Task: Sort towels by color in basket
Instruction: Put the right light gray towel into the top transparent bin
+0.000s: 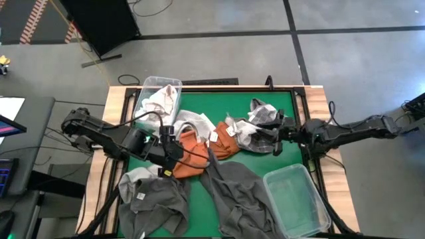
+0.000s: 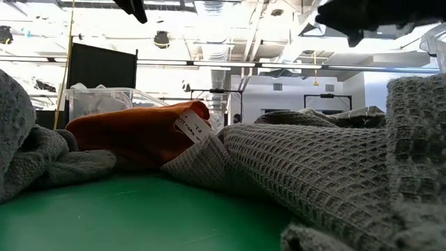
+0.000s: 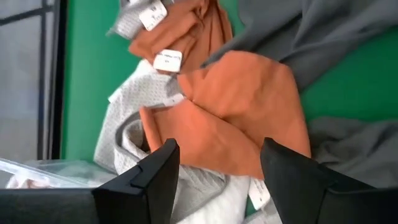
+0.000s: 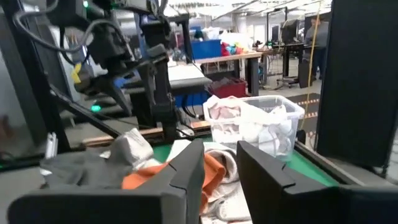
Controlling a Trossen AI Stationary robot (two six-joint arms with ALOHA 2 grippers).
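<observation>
A green surface (image 1: 279,156) with a wooden frame fills the overhead view, scattered with towels. The largest are dark grey towels: one long piece (image 1: 236,192) runs from the middle toward the near edge, and another (image 1: 153,199) is bunched at the near left corner. A clear plastic bin (image 1: 295,199) sits at the near right corner with nothing visible inside. A second clear bin (image 1: 159,99) stands at the far left edge, holding pale cloth (image 1: 159,103). In the middle lie rust orange towels (image 1: 196,156), crumpled, with white tags, touching a pale grey towel (image 1: 189,123) just beyond them. Grey towels with a grid weave (image 1: 255,133) are heaped right of centre. The left gripper (image 1: 167,143) hangs over the orange towels, its jaws half open and holding nothing. The right gripper (image 1: 279,129) reaches in from the right above the gridded heap, its jaws narrowly parted with nothing between them.
</observation>
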